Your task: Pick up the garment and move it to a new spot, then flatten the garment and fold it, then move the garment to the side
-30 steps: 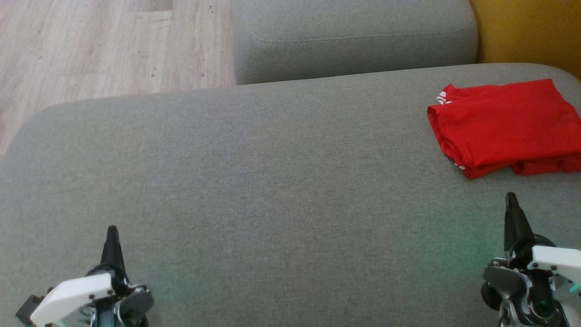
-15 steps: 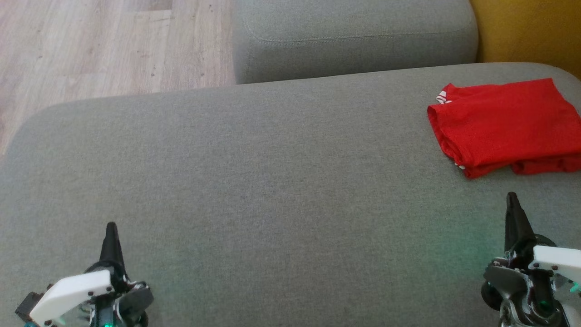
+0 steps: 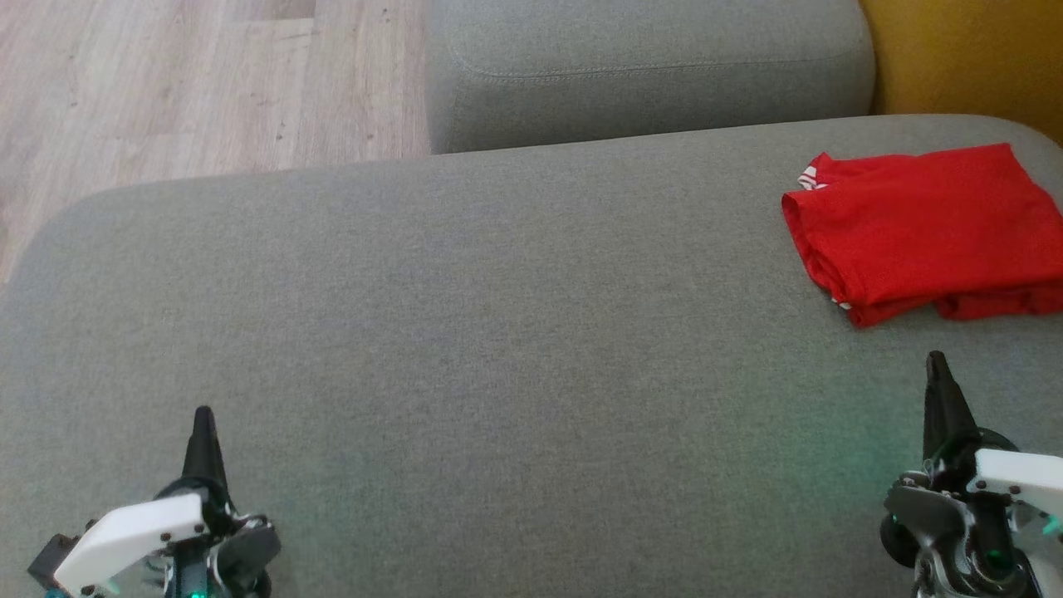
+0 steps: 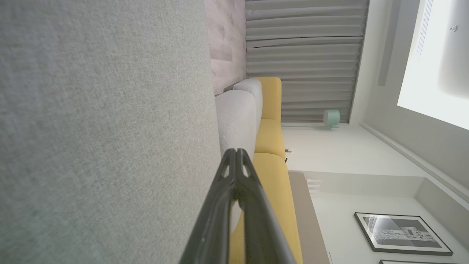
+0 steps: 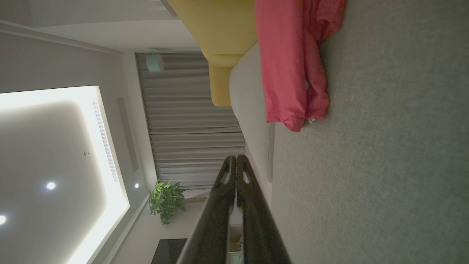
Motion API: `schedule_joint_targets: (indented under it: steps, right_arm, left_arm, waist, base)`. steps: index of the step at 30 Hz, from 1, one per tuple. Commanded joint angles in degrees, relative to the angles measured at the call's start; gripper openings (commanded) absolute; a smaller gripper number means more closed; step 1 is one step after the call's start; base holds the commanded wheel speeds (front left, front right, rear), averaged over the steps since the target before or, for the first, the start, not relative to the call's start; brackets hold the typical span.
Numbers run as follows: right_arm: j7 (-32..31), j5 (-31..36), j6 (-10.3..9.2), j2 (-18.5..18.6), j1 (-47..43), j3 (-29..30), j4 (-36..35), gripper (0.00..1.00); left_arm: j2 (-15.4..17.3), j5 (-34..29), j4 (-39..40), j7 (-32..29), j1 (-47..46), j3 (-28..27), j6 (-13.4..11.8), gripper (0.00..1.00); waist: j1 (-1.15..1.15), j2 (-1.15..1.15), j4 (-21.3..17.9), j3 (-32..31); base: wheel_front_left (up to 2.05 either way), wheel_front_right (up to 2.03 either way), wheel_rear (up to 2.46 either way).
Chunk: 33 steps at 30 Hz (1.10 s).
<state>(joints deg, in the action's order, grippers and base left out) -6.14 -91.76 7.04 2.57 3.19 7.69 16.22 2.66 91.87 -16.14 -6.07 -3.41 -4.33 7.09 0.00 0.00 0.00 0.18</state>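
The left end effector (image 3: 203, 414) is closed. Its two dark fingers are pressed together into one point and grip nothing. It sits at the lower left of the head view, over bare fabric of the grey sofa seat (image 3: 498, 349). Its wrist view shows the fingertips (image 4: 234, 154) meeting, with the seat surface running alongside them.

The right end effector (image 3: 937, 359) is closed in the same way, tips together and empty. It is at the lower right of the head view, with a green glow on the fabric just beside its white housing. Whether either end effector touches the seat cannot be told.

The red garment (image 3: 922, 228) lies beyond the right end effector and apart from it. It is folded into a rough rectangle on the far right part of the seat, near the rear edge, and the head view's right border cuts it off. White striped trim shows at its rear left corner and at its front left corner. In the right wrist view the garment (image 5: 289, 66) rests flat on the seat, its layered edge facing the closed fingers.

A second grey cushion (image 3: 648, 75) stands behind the seat, with yellow upholstery (image 3: 963, 58) to its right and pale wood floor (image 3: 166, 91) to its left. Grey curtains (image 4: 304, 55), a mint-green lamp (image 4: 331, 118) and a framed picture (image 4: 401, 234) appear in the left wrist view, and a potted plant (image 5: 165, 200) in the right wrist view.
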Motion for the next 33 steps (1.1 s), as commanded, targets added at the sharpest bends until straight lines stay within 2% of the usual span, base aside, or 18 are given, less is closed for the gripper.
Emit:
schedule_joint_targets:
  steps: [1, 33]
  right_arm:
    - [-0.35, -0.40, 0.45, 0.31, 2.99, -1.16, -2.20, 0.00]
    - [-0.35, -0.41, 0.45, 0.31, 2.99, -1.17, -2.20, 0.00]
  left_arm:
    - [0.21, 0.30, 2.09, -0.41, -2.78, -2.17, 0.40, 0.00]
    - [0.21, 0.30, 2.09, -0.41, -2.78, -2.17, 0.40, 0.00]
  waist:
    - [0.00, 0.00, 0.00, 0.00]
    - [0.00, 0.00, 0.00, 0.00]
  base:
    - [0.00, 0.00, 0.00]
    - [0.00, 0.00, 0.00]
